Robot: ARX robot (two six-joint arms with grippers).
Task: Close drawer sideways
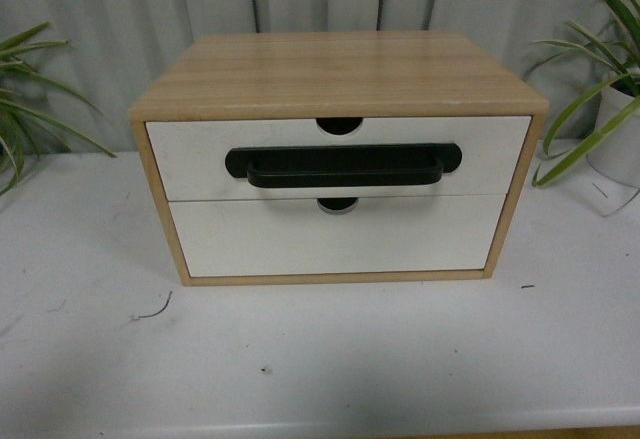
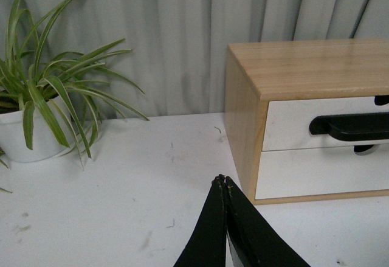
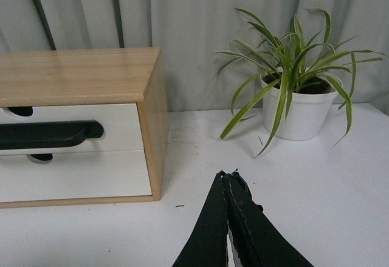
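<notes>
The drawer (image 1: 190, 159) is the upper one in a wooden cabinet (image 1: 340, 69). It has a white front, a long black bar handle (image 1: 343, 166) and a half-round notch in its top edge. Its front looks about level with the cabinet frame. Neither gripper shows in the front view. My left gripper (image 2: 222, 179) is shut and empty, held back in front of the cabinet, toward its left side, with the drawer (image 2: 292, 121) beyond it. My right gripper (image 3: 228, 174) is shut and empty, out from the cabinet's right side, apart from the drawer (image 3: 121, 118).
A plain white lower drawer (image 1: 330, 239) sits under the handled one. A potted plant stands at each side of the cabinet, one at the left (image 2: 42, 97) and one at the right (image 3: 292, 90). The white table (image 1: 320, 359) runs in front, and a grey curtain hangs behind.
</notes>
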